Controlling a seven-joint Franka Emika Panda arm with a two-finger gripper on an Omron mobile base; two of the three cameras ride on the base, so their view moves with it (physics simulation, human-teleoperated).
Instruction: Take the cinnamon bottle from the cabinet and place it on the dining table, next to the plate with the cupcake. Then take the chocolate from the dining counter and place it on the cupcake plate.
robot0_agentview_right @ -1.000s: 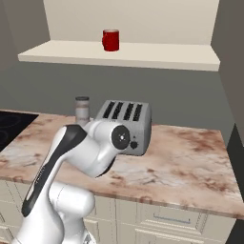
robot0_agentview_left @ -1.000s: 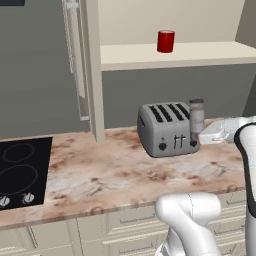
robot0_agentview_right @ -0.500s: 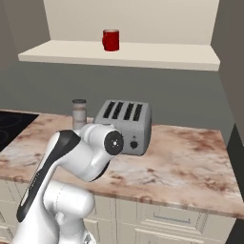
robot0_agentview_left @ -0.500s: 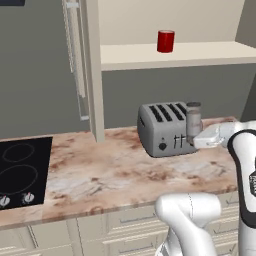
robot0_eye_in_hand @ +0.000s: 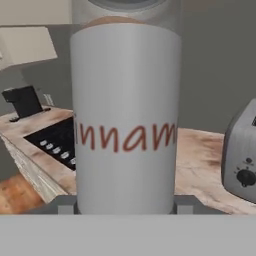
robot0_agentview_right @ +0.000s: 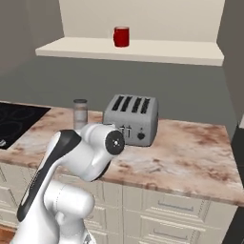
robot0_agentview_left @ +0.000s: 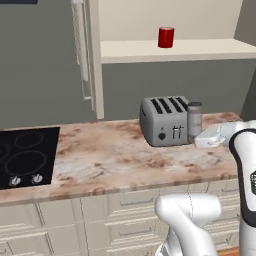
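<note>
The arm [robot0_agentview_right: 71, 157] was glossy white with rounded link housings; a black band ran along one link; a dark circular joint cap [robot0_agentview_right: 116, 141] carried a small central mark; the base column [robot0_agentview_left: 187, 220] was white.

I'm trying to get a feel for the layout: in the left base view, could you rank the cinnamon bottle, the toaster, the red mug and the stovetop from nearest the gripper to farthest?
1. cinnamon bottle: upright in the gripper, at the toaster's right end.
2. toaster: just left of the bottle, on the counter.
3. red mug: up on the cabinet shelf, above the toaster.
4. stovetop: far left end of the counter.
</note>
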